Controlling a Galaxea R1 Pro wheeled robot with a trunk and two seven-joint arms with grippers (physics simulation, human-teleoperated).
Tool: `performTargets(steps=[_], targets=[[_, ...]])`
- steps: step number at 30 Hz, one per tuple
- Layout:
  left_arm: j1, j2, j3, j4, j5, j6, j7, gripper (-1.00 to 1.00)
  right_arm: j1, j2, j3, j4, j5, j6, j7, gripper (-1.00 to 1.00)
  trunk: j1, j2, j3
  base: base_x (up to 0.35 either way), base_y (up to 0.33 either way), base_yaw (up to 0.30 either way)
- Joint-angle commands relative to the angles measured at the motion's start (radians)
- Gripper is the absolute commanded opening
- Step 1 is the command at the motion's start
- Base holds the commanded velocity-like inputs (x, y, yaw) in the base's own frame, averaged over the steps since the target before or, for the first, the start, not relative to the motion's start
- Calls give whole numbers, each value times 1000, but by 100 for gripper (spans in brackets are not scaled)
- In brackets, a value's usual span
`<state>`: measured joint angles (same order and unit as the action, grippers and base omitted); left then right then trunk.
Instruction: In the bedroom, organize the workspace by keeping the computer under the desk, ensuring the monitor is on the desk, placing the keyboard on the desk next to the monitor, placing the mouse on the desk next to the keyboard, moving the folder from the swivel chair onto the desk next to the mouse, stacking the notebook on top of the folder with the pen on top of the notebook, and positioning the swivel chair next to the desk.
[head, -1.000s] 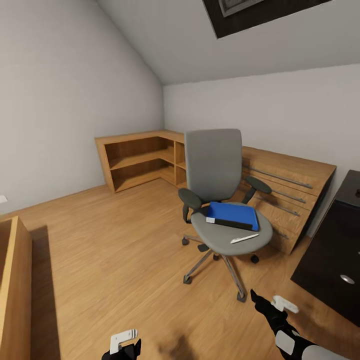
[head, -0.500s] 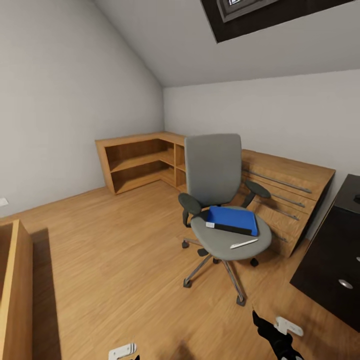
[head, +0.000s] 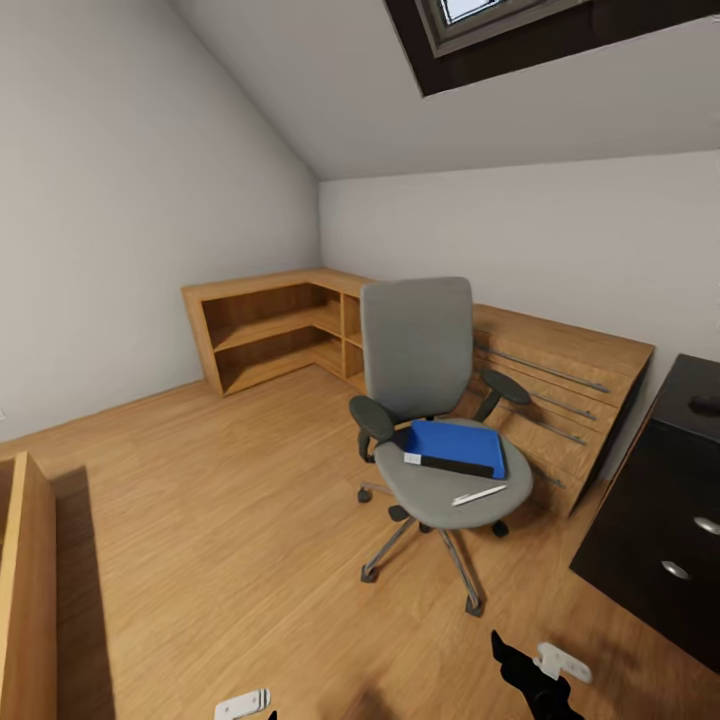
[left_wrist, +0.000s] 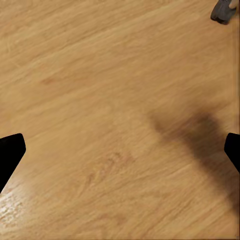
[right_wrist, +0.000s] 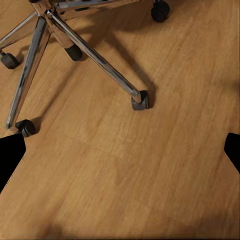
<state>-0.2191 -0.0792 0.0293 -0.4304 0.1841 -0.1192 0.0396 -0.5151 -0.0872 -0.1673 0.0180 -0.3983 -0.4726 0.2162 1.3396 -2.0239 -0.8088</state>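
The grey swivel chair (head: 418, 345) stands mid-room on the wooden floor, its chrome base (right_wrist: 75, 42) just beyond my right gripper. On its seat lies the blue folder (head: 455, 443) with its dark spine toward me, and the pale pen (head: 478, 494) rests near the seat's front edge. The black desk (head: 650, 510) with silver knobs is at the right; a small dark object (head: 705, 404), perhaps the mouse, sits on its top. Both grippers hang low over bare floor, short of the chair: left gripper (left_wrist: 120, 150) open, right gripper (right_wrist: 120, 150) open. Monitor, keyboard, computer and notebook are out of view.
A light wooden dresser (head: 565, 385) with long silver handles stands behind the chair, and a wooden corner shelf (head: 265, 335) fills the far corner. Another wooden unit's edge (head: 25, 590) is close at my left. Open floor (head: 250, 520) lies between me and the chair.
The whole picture has shifted, so the camera moved: more of the skylight and desk drawers show. Both grippers sit lower in the head view. Chair, folder and pen keep their places.
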Motion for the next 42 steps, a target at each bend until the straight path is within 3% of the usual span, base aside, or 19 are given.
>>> performTargets(steps=[1, 7, 19, 32, 42], targets=[[0, -1, 3, 1, 3, -3, 0, 100, -1, 3, -8, 2, -4, -2, 8, 100, -4, 7, 3, 0, 0, -203], [0, 1, 3, 20, 3, -3, 0, 100, 0, 15, -8, 1, 0, -3, -4, 100, -27, 49, 21, 0, 0, -219], [0, -1, 0, 29, 2, -4, 0, 100, 0, 19, -8, 2, 64, -27, -57, 100, -73, 133, 54, 0, 0, -61], [0, -1, 1, 54, 2, -6, 0, 100, 0, 20, -8, 3, 65, -55, -60, 100, -123, 224, 101, 0, 0, -208], [0, -1, 1, 57, 2, -7, 0, 100, 12, 22, -8, 2, 71, -58, -68, 100, -161, 294, 132, 0, 0, -36]])
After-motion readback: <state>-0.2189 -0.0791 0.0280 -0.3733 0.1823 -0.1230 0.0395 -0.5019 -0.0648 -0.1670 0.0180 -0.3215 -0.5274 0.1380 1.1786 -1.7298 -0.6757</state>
